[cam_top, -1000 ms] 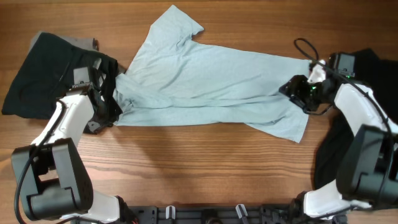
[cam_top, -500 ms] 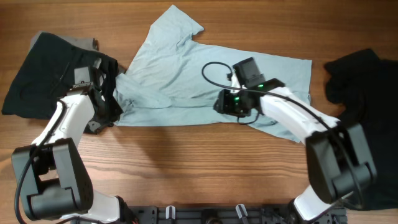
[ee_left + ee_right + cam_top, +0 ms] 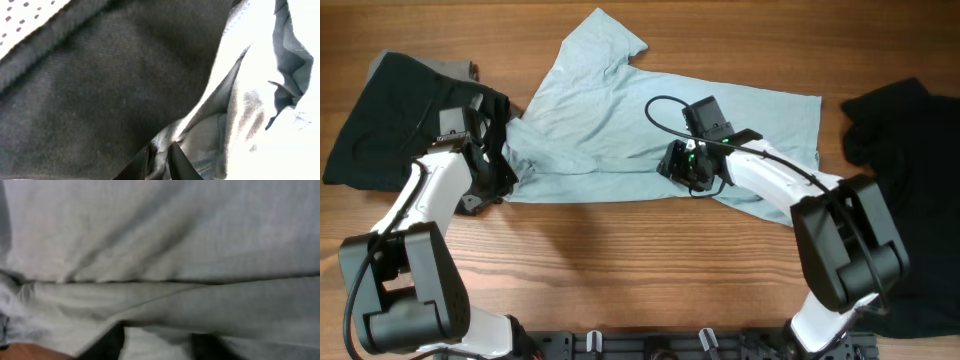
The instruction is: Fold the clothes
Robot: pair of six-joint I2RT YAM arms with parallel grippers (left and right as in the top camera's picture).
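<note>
So the pale aqua-blue short-sleeved T-shirt of thin soft fabric (image 3: 620,120) lies spread crossways over the middle of the brown wooden table (image 3: 620,280). 1 sleeve pokes up toward 12 o'clock and what I take for the hem faces 3; a long fold runs along its 6 o'clock edge, and my guess is that's why both arms are down there.

The left gripper (image 3: 500,175) sits at the 9 o'clock end of the tee, right where it meets the black garment with the grey lining (image 3: 390,120). In the left wrist view its jaws are nearly together with a pale pleat nipped between them, so I read it as clenched on the tee; probably it's pinning that corner so the cloth doesn't slide while the other arm works.

The right gripper (image 3: 675,168) is down on the tee near the centre, toward the 6 o'clock edge. In the right wrist view its fingers (image 3: 107,340) stand apart with a ridge of pale cloth between them; nothing is pinched that I can see, so I'd call it released and lining up a grab on that fold.

Count: 3 garments; 1 aqua tee, 2 black ones. The 2nd, a plain black crumpled garment (image 3: 910,200), sits at 3 o'clock, just beside the tee with a sliver of wood between; both black ones look parked, waiting their turn. 2 arms, 2 grippers.
</note>
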